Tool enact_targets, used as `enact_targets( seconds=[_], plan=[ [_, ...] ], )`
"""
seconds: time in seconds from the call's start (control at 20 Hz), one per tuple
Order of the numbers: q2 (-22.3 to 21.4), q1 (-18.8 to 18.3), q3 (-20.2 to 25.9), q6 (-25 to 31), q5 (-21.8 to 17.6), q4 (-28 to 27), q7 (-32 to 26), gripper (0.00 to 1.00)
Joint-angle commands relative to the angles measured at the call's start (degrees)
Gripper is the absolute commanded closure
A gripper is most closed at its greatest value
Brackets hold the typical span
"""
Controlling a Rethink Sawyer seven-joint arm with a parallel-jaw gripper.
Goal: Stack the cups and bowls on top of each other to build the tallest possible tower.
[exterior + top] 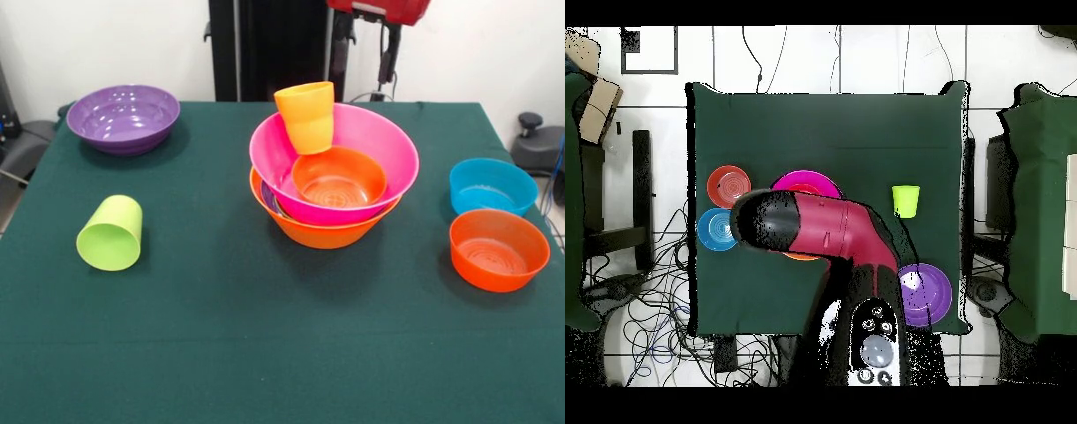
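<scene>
The tower stands mid-table: a yellow-orange bowl [322, 231] at the base, a sliver of purple rim [268, 200] inside it, then the pink bowl [388, 146] [805, 183]. Inside the pink bowl rest a small red-orange bowl [340, 177] and the orange cup [306, 119], mouth up and slightly tilted at the bowl's back left. The lime green cup [110, 232] [906, 200] lies on its side at the left, mouth toward the camera. My gripper [387, 57] hangs high at the top edge, over the tower. In the overhead view the arm [825, 225] hides it.
A wide purple bowl [124, 117] [925, 293] sits at the far left. A blue bowl [492, 185] [717, 230] and a red-orange bowl [499, 249] [728, 185] stand side by side at the right edge of the green cloth [265, 353].
</scene>
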Motion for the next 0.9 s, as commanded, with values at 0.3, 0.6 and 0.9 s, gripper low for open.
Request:
enact_targets(
  seconds=[0.3, 0.6, 0.9],
  plan=[
    [6.10, -0.78, 0.85, -3.08, 1.07, -2.29, 8.30, 0.00],
    [2.78, -5.35, 4.06, -8.40, 1.99, 5.49, 3.02, 0.00],
    [-0.44, -7.12, 4.79, -8.41, 1.95, 9.18, 1.82, 0.00]
  ],
)
